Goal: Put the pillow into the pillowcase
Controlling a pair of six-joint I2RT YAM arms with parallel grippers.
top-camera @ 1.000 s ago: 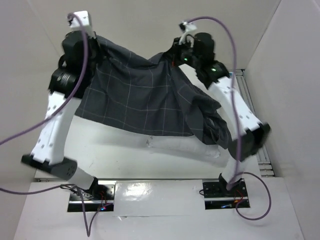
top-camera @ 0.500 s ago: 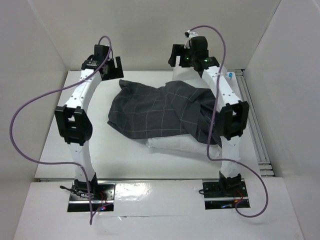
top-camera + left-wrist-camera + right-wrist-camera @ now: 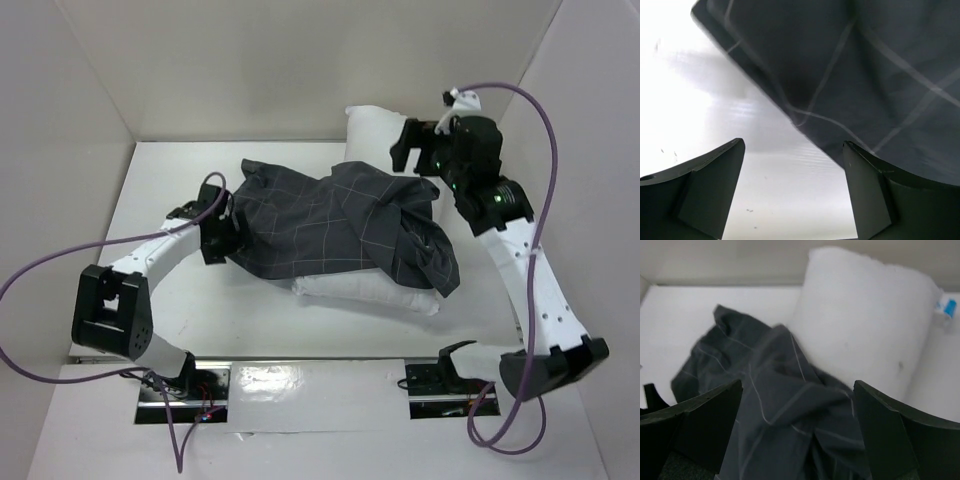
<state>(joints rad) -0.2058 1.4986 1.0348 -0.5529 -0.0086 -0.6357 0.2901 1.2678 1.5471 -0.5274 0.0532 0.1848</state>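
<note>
The dark grey checked pillowcase (image 3: 320,225) lies crumpled over the white pillow (image 3: 370,289). The pillow's far end (image 3: 376,127) sticks up bare at the back, and its near edge shows below the cloth. My left gripper (image 3: 222,228) is low at the pillowcase's left edge. In its wrist view it is open (image 3: 794,192) over bare table, with the cloth (image 3: 875,75) just ahead and beside the right finger (image 3: 872,197). My right gripper (image 3: 412,152) hangs open by the pillow's raised end. Its wrist view (image 3: 796,435) looks down on pillowcase (image 3: 775,405) and pillow (image 3: 865,325).
White walls (image 3: 90,90) enclose the table on the left, back and right. A metal rail (image 3: 505,245) runs along the right side. Purple cables (image 3: 40,265) loop off both arms. A small blue tag (image 3: 946,306) shows at the pillow's corner.
Both grippers opened and let go of the pillowcase, which dropped onto the pillow. The left arm came down to the cloth's left edge. The right arm swung out to the right.
</note>
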